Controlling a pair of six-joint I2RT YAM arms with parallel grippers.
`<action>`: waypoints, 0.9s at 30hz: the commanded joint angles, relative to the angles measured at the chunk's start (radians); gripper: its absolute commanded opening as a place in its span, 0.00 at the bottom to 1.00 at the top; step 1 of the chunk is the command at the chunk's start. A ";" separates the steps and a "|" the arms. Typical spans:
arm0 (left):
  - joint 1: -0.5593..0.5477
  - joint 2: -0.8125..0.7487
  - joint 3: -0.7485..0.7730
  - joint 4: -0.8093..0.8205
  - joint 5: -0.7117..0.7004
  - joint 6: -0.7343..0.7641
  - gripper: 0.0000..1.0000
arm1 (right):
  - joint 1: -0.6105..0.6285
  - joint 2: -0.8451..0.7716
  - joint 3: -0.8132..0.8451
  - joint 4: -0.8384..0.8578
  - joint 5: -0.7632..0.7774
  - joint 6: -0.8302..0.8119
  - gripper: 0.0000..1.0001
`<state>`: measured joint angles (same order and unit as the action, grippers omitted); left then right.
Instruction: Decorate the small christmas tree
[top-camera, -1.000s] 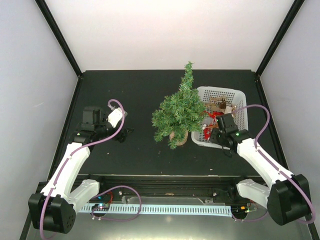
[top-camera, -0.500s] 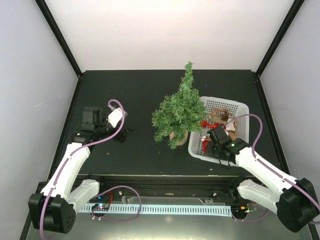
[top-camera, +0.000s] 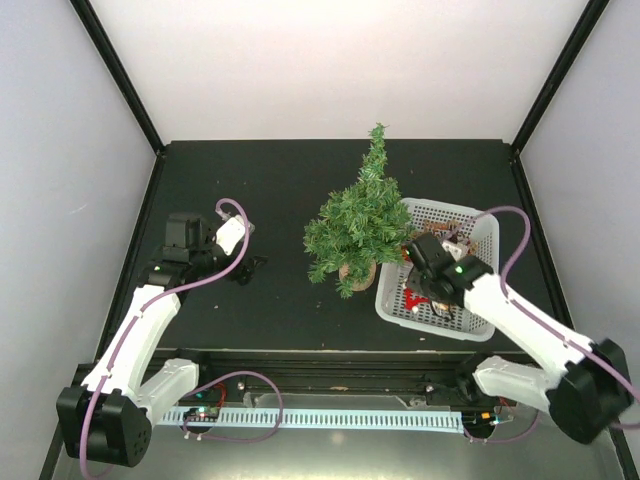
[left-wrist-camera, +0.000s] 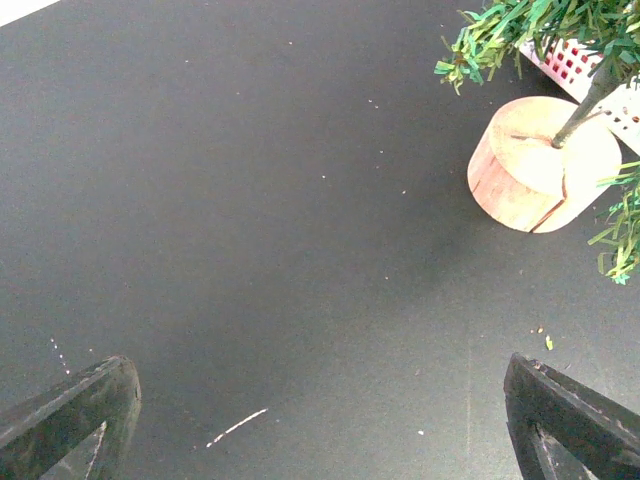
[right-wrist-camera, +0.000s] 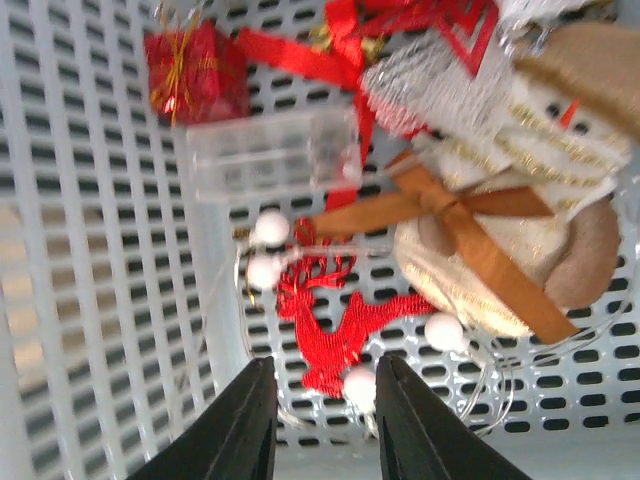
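Matte black table (top-camera: 270, 200), dusty specks, pale scratch (left-wrist-camera: 235, 427) near left fingers. White back panel (top-camera: 330, 70), grey side walls, black corner struts (top-camera: 115, 75). Small christmas tree (top-camera: 355, 225) stood upright mid-table on round wooden base (left-wrist-camera: 540, 165), just beside white basket (top-camera: 392, 300). Left gripper (left-wrist-camera: 318, 375) hovered over bare table, fingers spread wide, empty. Right gripper (right-wrist-camera: 326, 365) was above basket, fingers narrowly parted, red reindeer ornament (right-wrist-camera: 325, 325) at tips, not clamped.
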<state>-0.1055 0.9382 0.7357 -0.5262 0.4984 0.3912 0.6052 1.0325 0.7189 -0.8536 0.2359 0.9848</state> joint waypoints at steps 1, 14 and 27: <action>0.005 0.004 0.023 0.000 -0.023 -0.005 0.99 | -0.040 0.206 0.175 -0.142 0.178 0.151 0.27; 0.005 0.003 0.024 -0.003 -0.014 -0.005 0.99 | -0.324 0.237 0.136 -0.198 0.137 0.183 0.18; 0.005 0.004 0.024 -0.009 -0.012 -0.003 0.99 | -0.507 0.260 0.116 -0.214 0.190 0.173 0.19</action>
<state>-0.1055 0.9386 0.7357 -0.5266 0.4858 0.3908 0.1570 1.2842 0.8421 -1.0729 0.3832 1.1507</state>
